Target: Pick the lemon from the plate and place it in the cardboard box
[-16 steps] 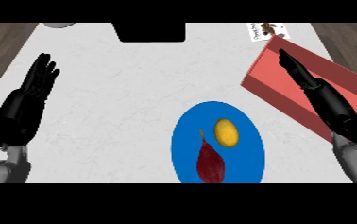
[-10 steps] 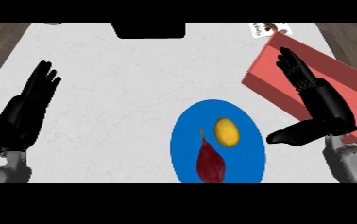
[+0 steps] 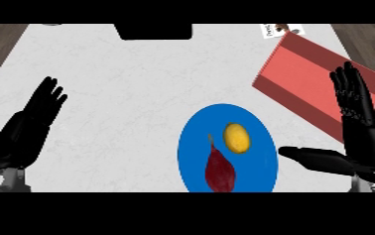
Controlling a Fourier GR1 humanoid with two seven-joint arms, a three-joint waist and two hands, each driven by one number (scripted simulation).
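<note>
Pale speckled counter [image 3: 132, 80], blue plate [image 3: 192, 145], red box [image 3: 300, 80] at right

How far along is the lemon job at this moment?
Nothing is done yet: the lemon lies untouched on the blue plate beside a dark red vegetable. In hand: the right robot hand is open right of the plate, thumb pointing toward it, holding nothing. The left robot hand rests open at the left. Left: grasp the lemon, carry it to the red box, release.

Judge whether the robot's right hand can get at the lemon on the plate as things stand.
Probably yes: the right hand is open beside the right edge of the plate, and the lemon lies uncovered, with nothing between them.
</note>
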